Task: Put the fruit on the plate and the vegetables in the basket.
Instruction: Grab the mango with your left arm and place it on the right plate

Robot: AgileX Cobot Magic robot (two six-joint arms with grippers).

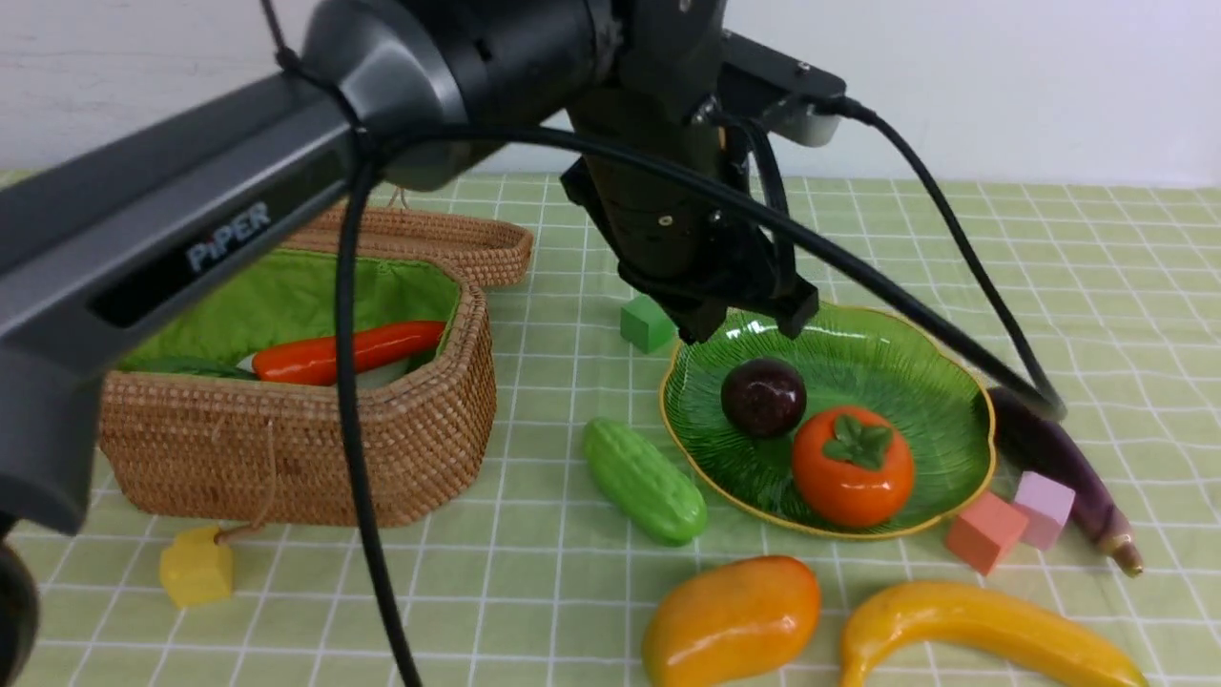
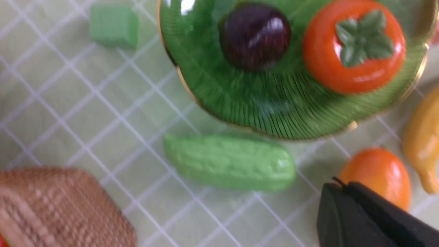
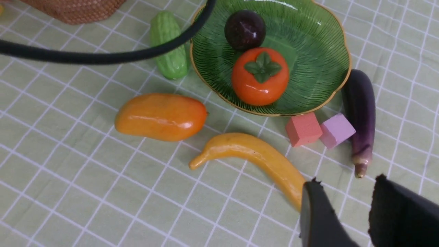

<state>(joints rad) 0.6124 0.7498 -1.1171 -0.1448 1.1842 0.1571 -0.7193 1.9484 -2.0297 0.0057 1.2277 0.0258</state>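
The green plate (image 1: 916, 353) holds the dark purple ball (image 1: 763, 396) and the persimmon (image 1: 852, 466). The cucumber (image 1: 644, 482) lies on the cloth between the plate and the basket (image 1: 286, 448). The red pepper (image 1: 353, 351) lies in the basket. The mango (image 1: 733, 620) and banana (image 1: 992, 634) lie in front of the plate, the eggplant (image 1: 1059, 458) to its right. My left gripper (image 1: 739, 320) hangs over the plate's far left rim, shut and empty (image 2: 339, 185). My right gripper (image 3: 346, 183) is open and empty above the cloth, between the banana's end (image 3: 250, 154) and the eggplant's stem (image 3: 360, 109).
A green cube (image 1: 647, 322) sits left of the plate, a yellow cube (image 1: 196, 568) in front of the basket, a red cube (image 1: 987, 531) and a lilac cube (image 1: 1043, 506) between plate and eggplant. The basket's lid (image 1: 429, 239) lies open behind it. The left arm's cable (image 1: 362, 496) hangs across the front.
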